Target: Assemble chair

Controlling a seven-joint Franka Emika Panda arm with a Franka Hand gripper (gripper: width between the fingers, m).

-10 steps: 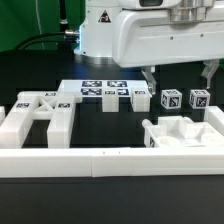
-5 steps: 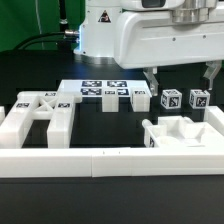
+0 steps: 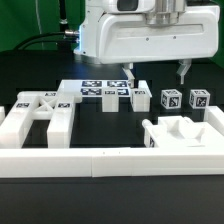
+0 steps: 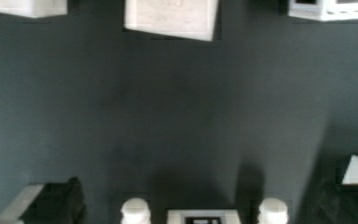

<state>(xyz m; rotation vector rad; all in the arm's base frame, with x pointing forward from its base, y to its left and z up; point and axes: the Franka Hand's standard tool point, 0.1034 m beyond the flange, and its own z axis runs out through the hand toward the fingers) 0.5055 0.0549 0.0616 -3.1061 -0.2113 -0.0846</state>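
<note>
Tabletop (image 3: 110,125): spread fingers (image 3: 129,74) shifted toward marker board (image 3: 95,90).

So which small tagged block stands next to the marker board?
The leftmost block in the exterior view, beside the marker board; the other three stand farther right.

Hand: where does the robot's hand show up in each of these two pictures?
Exterior view: the hand hangs open toward the exterior view's right, above the row of tagged blocks in the picture.
Wrist view: not clearly in it; a dark shape at the edge may be one finger.
Shared landmark: the black table.
</note>
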